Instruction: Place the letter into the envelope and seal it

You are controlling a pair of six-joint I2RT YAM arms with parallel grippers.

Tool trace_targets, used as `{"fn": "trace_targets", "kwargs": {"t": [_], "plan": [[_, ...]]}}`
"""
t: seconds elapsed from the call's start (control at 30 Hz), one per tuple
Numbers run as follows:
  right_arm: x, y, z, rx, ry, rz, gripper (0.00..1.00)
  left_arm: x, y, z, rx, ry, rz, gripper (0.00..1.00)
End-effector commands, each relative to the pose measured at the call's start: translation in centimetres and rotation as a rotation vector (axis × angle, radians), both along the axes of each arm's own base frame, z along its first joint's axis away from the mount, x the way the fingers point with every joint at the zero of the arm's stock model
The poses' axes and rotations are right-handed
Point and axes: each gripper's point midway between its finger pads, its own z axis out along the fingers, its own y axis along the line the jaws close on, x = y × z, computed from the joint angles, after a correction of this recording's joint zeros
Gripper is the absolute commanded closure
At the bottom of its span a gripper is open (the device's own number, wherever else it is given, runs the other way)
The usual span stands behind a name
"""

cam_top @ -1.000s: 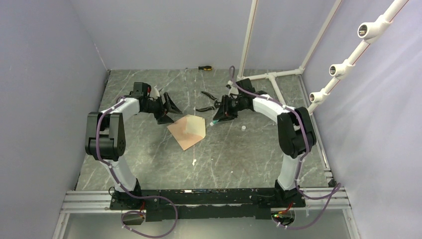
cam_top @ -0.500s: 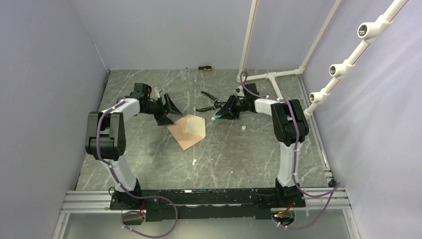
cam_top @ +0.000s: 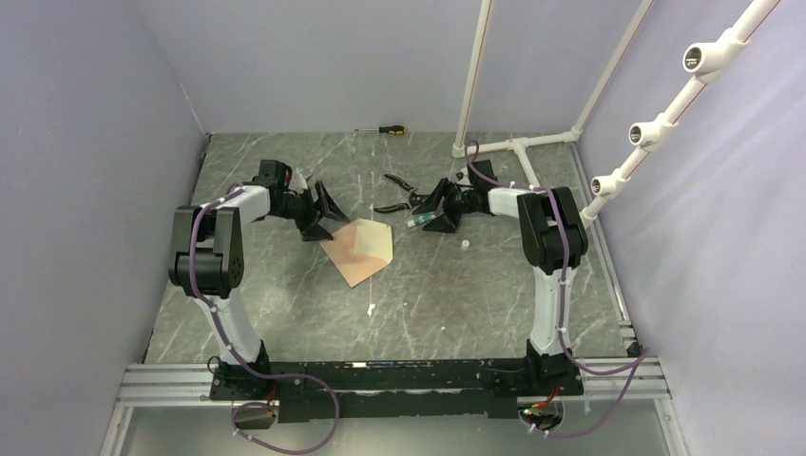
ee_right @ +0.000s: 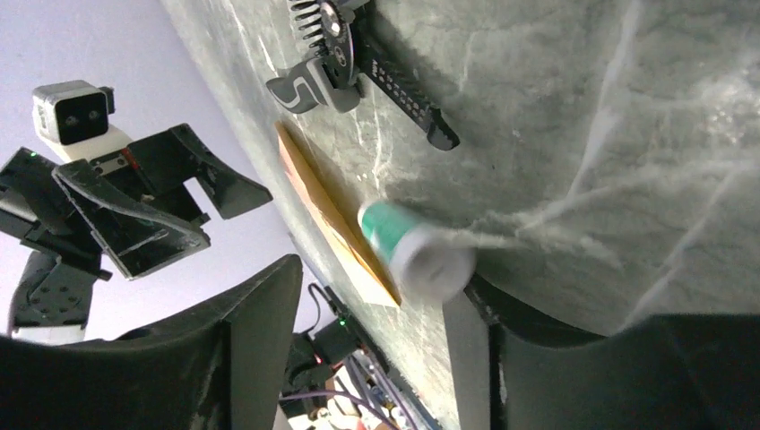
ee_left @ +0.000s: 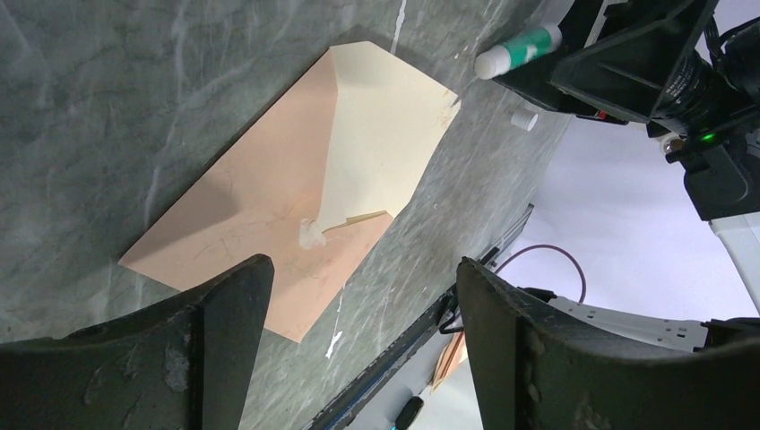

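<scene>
The kraft-brown envelope (cam_top: 354,256) lies flat mid-table, its pointed flap (cam_top: 374,241) open with the cream inside up. It also shows in the left wrist view (ee_left: 251,224), with a glue smear by the flap tip. No separate letter sheet shows. My left gripper (cam_top: 323,215) is open and empty just left of and behind the envelope; its jaws stand wide apart in its own view (ee_left: 363,267). My right gripper (cam_top: 435,211) is open to the envelope's right (ee_right: 376,287). A green-and-white glue stick (cam_top: 418,221) lies on the table by its fingers (ee_right: 412,249).
Black pliers (cam_top: 394,195) lie behind the glue stick. A screwdriver (cam_top: 390,129) lies at the back wall. A small white cap (cam_top: 466,245) sits right of the envelope and a white scrap (cam_top: 370,309) in front of it. A white pipe frame (cam_top: 518,144) stands at the back right.
My right gripper has drawn back to the right and lowered, its jaws now apart, and the glue stick lies on the table. The left arm has barely moved.
</scene>
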Motion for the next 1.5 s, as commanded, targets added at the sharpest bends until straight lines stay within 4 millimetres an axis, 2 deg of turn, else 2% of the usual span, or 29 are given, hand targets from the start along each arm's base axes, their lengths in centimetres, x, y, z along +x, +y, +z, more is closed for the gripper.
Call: {"fn": "trace_targets", "kwargs": {"t": [0.0, 0.13, 0.2, 0.3, 0.33, 0.47, 0.57, 0.77, 1.03, 1.2, 1.33, 1.47], "plan": [[0.6, -1.3, 0.6, -0.088, -0.045, -0.04, 0.35, 0.7, -0.2, 0.7, -0.001, -0.027, -0.022, 0.2], [0.3, -1.8, 1.6, -0.112, -0.078, -0.042, 0.34, 0.7, -0.3, 0.5, -0.005, -0.02, -0.018, 0.23], [0.0, -1.7, 2.5, -0.124, -0.116, -0.032, 0.38, 0.6, -0.2, 0.2, 0.003, -0.016, -0.013, 0.27], [-0.8, -0.9, 3.3, -0.144, -0.161, 0.02, 0.64, 0.5, 0.4, -0.4, 0.05, -0.013, 0.002, 0.47], [-1.2, -0.4, 3.4, -0.156, -0.174, 0.043, 0.69, 0.4, 0.6, -0.7, 0.068, -0.011, 0.009, 0.52], [-2.4, 1.8, 2.3, -0.225, -0.179, 0.117, 0.75, 0.3, 1.0, -2.1, 0.099, 0.007, 0.023, 0.63], [-2.8, 3.4, 1.3, -0.252, -0.173, 0.131, 0.77, 0.5, 1.1, -2.9, 0.111, 0.03, 0.036, 0.67], [-3.0, 5.4, -0.3, -0.239, -0.155, 0.177, 0.79, -0.1, 1.8, -4.7, 0.179, 0.093, 0.051, 0.72], [-3.2, 6.4, -0.5, -0.207, -0.131, 0.202, 0.84, -1.6, 2.3, -6.7, 0.229, 0.187, 0.063, 0.8], [-4.0, 8.1, -0.9, -0.158, -0.106, 0.269, 0.85, -1.9, 2.3, -7.2, 0.236, 0.21, 0.069, 0.84], [-4.5, 9.3, -0.4, -0.113, -0.112, 0.3, 0.85, -2.3, 2.6, -7.7, 0.257, 0.228, 0.069, 0.87], [-4.9, 10.6, 1.7, -0.023, -0.215, 0.372, 0.86, -2.5, 2.5, -7.9, 0.254, 0.243, 0.08, 0.88]]}}
